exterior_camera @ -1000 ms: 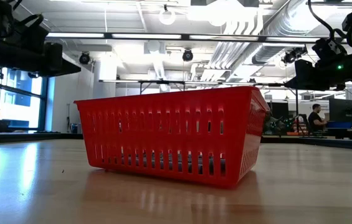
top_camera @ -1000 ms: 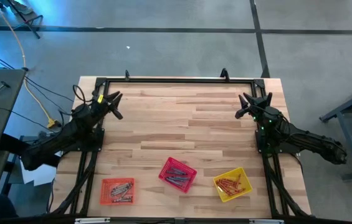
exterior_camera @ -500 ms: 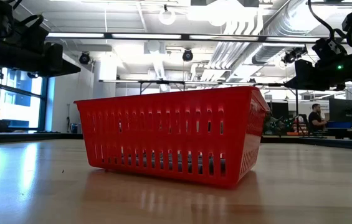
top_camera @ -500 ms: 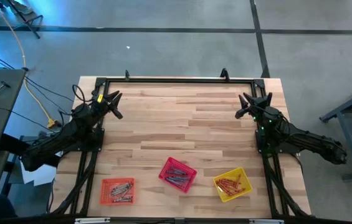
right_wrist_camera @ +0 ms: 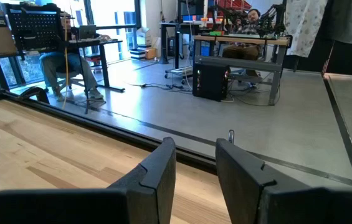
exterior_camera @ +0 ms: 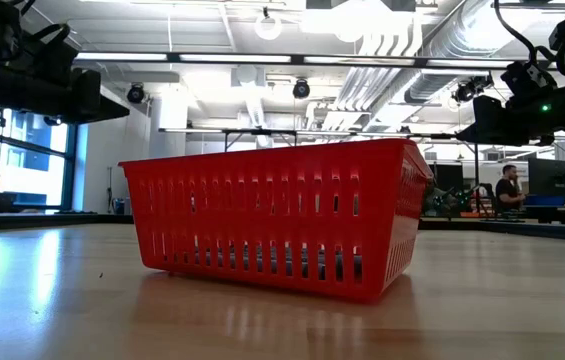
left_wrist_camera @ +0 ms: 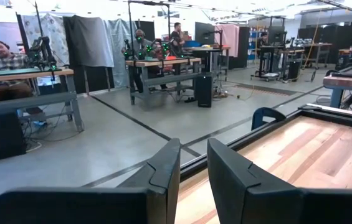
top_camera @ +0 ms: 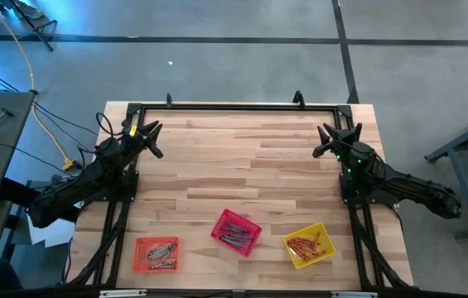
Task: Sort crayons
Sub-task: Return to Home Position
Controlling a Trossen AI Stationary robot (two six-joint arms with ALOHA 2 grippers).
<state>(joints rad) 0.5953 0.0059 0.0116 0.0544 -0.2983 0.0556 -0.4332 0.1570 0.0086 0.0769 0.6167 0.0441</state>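
1. Your left gripper (top_camera: 157,141) and right gripper (top_camera: 321,141) hover over the table's (top_camera: 242,165) far left and far right, with fingers slightly parted and holding nothing.
2. The crayons (top_camera: 306,246) lie well apart from both, in the orange basket (top_camera: 138,242), red basket (top_camera: 217,228) and yellow basket (top_camera: 287,241) along the near edge.

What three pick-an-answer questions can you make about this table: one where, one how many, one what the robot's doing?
1. Which basket is in the middle? A red, B yellow, C orange.
2. How many baskets? A two, B three, C five.
3. The left end effector and right end effector are: A gripping something, B empty, C inside baskets.
Answers: 1 A, red basket lies between orange basket and yellow basket; 2 B, three show from above; 3 B, both grip nothing.
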